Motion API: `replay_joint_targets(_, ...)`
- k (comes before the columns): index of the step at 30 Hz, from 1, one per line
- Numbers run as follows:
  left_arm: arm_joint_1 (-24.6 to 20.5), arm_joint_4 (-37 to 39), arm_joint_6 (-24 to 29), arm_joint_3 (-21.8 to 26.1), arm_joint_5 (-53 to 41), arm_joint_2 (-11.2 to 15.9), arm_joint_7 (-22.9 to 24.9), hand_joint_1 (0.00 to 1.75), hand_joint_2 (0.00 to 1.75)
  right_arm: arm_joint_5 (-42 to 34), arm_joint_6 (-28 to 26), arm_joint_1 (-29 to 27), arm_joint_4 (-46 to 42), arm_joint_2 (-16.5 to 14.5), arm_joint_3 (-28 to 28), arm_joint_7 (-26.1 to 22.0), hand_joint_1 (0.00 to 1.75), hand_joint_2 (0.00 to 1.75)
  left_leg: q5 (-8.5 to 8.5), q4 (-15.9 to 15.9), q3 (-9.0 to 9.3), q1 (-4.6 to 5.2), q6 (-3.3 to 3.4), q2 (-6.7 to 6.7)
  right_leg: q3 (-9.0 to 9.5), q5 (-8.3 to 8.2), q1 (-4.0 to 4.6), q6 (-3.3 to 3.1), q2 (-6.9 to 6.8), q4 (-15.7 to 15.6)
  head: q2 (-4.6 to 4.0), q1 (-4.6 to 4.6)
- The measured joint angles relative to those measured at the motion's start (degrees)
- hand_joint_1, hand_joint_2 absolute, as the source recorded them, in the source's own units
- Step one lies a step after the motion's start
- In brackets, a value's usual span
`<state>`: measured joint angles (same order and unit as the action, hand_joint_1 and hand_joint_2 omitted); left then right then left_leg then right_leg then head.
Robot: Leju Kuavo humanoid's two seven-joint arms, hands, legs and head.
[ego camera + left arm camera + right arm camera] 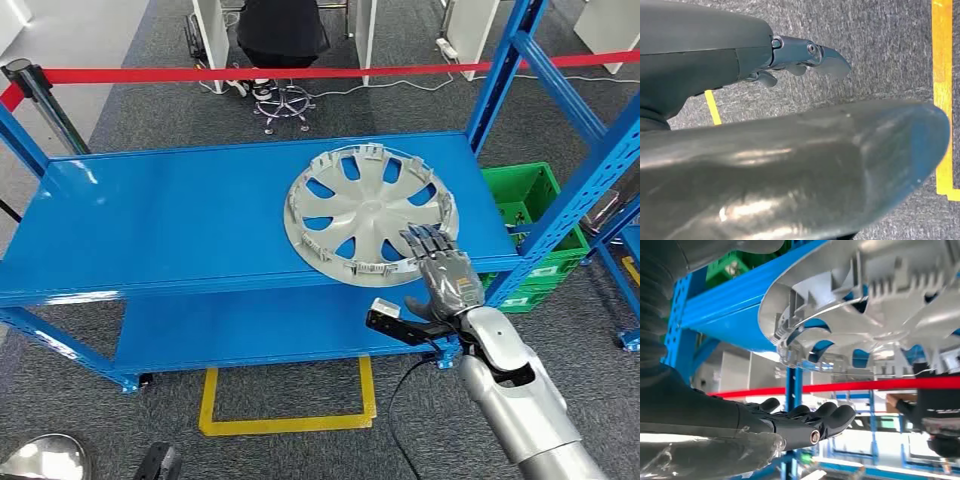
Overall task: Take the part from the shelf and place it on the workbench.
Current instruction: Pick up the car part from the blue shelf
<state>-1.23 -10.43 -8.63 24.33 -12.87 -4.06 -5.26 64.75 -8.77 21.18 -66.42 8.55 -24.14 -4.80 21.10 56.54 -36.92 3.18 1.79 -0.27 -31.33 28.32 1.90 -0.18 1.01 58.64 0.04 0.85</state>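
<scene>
While right hand (440, 268) hovers at near rim of wheel cover (370, 213), fingers (828, 416) extended flat and apart, grasping nothing, cover lies inner side up on blue shelf (166, 215), right part, near front edge. Left hand (806, 55) hangs over grey carpet (881, 55), holding nothing; fingers' spread unclear.

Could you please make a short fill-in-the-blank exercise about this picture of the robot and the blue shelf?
1. The silver wheel cover lies flat on the ______ board of the blue shelf.
2. The robot's ______ hand is stretched out at the wheel cover's near edge.
3. Behind the shelf stretches a ______ barrier tape.
4. To the right of the shelf stands a ______ crate.

Missing words: top; right; red; green
</scene>
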Motion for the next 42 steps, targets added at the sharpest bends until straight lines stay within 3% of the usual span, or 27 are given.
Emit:
replay_joint_targets(13,-0.3,0.0,-0.1,0.6,-0.8,-0.5,-0.2,0.00,0.00,0.9,4.3,2.0,-0.1,0.0,-10.2,0.3,0.00,1.75,-0.07,0.0,-0.01,-0.04,-0.10,0.01,-0.18,-0.06,0.04,-0.10,0.02,0.0,0.00,0.00)
replay_joint_targets(27,-0.4,0.0,-0.1,1.0,-2.2,-0.9,0.0,0.00,0.00,0.9,3.9,3.8,0.9,-0.3,-12.4,2.4,0.00,1.75,-0.15,0.0,-0.15,-0.03,-0.10,0.01,-0.21,-0.14,0.04,-0.12,0.05,0.0,0.00,-0.01)
replay_joint_targets(34,-0.6,0.0,-0.7,1.0,-3.2,-0.9,0.1,0.00,0.00,1.6,1.9,9.6,7.7,-2.7,-12.9,4.8,0.00,1.75,-0.31,0.0,-0.25,-0.07,-0.09,0.01,-0.34,-0.24,0.07,-0.12,0.02,0.0,0.00,0.00)
replay_joint_targets(42,-0.7,0.0,-0.3,1.6,-4.3,-1.2,0.7,0.00,0.00,3.0,0.0,12.4,14.4,-3.7,-11.3,6.2,0.00,1.75,-0.33,0.0,-0.31,-0.07,-0.09,0.01,-0.33,-0.28,0.08,-0.15,0.02,0.0,0.00,0.00)
